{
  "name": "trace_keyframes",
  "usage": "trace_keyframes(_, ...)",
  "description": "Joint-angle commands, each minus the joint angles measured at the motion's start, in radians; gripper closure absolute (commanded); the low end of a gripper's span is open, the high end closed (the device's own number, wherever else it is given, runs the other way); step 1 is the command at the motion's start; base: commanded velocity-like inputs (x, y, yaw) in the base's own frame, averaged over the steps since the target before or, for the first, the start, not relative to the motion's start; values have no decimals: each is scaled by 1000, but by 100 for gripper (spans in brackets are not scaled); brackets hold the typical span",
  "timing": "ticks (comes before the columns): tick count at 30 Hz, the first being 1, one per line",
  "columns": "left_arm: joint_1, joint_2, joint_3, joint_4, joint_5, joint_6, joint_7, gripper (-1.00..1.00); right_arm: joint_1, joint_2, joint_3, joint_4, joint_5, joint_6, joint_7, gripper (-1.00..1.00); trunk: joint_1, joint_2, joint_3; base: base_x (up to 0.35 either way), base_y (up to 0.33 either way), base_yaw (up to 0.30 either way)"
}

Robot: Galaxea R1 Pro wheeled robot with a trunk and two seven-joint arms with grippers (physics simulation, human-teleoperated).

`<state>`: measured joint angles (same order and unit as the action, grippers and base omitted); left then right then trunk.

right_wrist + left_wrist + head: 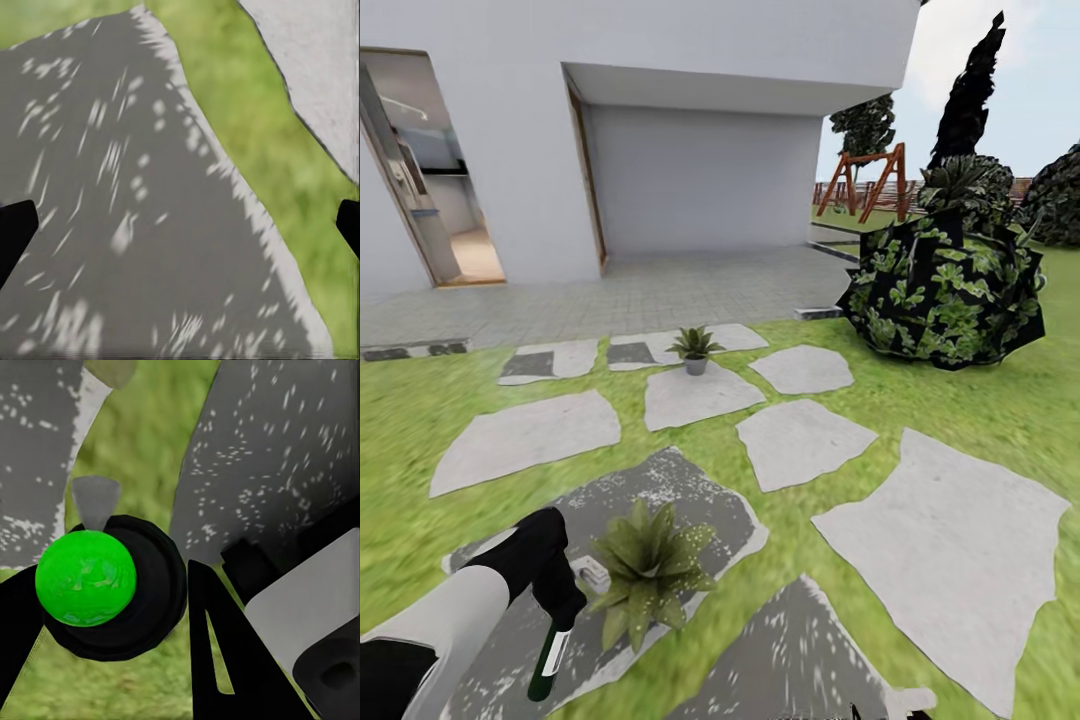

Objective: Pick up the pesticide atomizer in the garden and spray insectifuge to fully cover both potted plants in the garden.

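Your left claw (558,598) is pinching the slim dark green pesticide bottle (548,664) with its white label; in the head view the bottle hangs downward out of the black fingers, base toward the robot, over a dark grey speckled stepping stone (690,490). A pale part of the gripper shows just beside the claw, on the side facing the nearer plant. In the left wrist view, the bottle's round top appears as a bright green disc (86,577) ringed in black, seated between the two dark fingers (225,660); lawn and speckled stone lie below it.

The nearer potted plant — a rosette of pointed green leaves flecked with pale specks (648,570) — stands just beside the left claw, on the same dark stone; its pot is hidden under the leaves. The second rosette, in a small grey pot (695,350), sits well beyond the claw, on a pale stepping stone (695,397) toward the white house wall (700,180).

Your right claw (180,225) is spread wide — its black fingertips (13,232) show at opposite edges of the right wrist view, with nothing between them; beneath it lie a dark speckled stone (135,225), a strip of green lawn (247,112) and a paler slab.

A large dark leafy bush (945,290) stands far off on the right-arm side.
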<state>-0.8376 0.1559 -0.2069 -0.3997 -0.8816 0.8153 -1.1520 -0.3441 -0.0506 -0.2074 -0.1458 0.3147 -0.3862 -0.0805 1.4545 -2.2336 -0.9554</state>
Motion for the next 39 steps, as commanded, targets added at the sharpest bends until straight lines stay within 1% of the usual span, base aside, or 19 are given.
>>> trace_keyframes(1,0,1,-1,-3,-7,7,-9,100,-1,0,-6,2,11,-3,-4,-100,0,0,-1,0,0,-259)
trace_keyframes(5,0,0,0,-2,-7,7,-8,100,-1,1,-6,2,11,-3,-4,-100,0,0,-1,-31,2,-260)
trace_keyframes(8,0,-2,0,-1,-6,7,-8,100,-1,2,-6,2,11,-3,-4,-100,0,0,-1,-226,96,-235)
trace_keyframes(11,0,-14,-2,1,-8,7,-7,100,-1,2,-6,2,11,-3,-4,-100,0,0,-2,-284,178,-196)
trace_keyframes(14,0,-19,-3,4,-8,7,-6,100,-1,3,-6,2,11,-3,-4,-100,0,0,-5,-235,223,-195)
trace_keyframes(19,0,-20,-3,11,-7,7,-6,100,-1,3,-6,2,11,-3,-4,-100,0,0,-7,-76,267,-63)
trace_keyframes(24,1,-21,-2,17,-2,6,-9,100,-1,3,-6,2,11,-3,-4,-100,0,0,-9,-4,45,-3)
trace_keyframes(26,1,-32,-2,18,-1,6,-10,100,-1,4,-6,2,11,-3,-4,-100,0,0,-11,0,3,0)
trace_keyframes(28,2,-60,-2,18,-2,6,-10,100,-1,4,-6,2,11,-3,-4,-100,0,0,-15,0,0,0)
trace_keyframes(30,2,-67,-2,23,-3,6,-9,100,-1,5,-6,2,11,-3,-4,-100,0,0,-18,0,0,0)
trace_keyframes(32,2,-68,-2,41,-3,5,-8,100,-1,5,-6,2,11,-3,-4,-100,0,0,-21,0,0,0)
trace_keyframes(35,4,-62,-2,72,-6,2,-4,100,-1,5,-6,2,11,-3,-4,-100,0,0,-22,0,0,0)
trace_keyframes(39,23,-58,-1,79,-8,0,0,100,-1,4,-6,2,11,-3,-4,-100,0,0,-22,0,0,0)
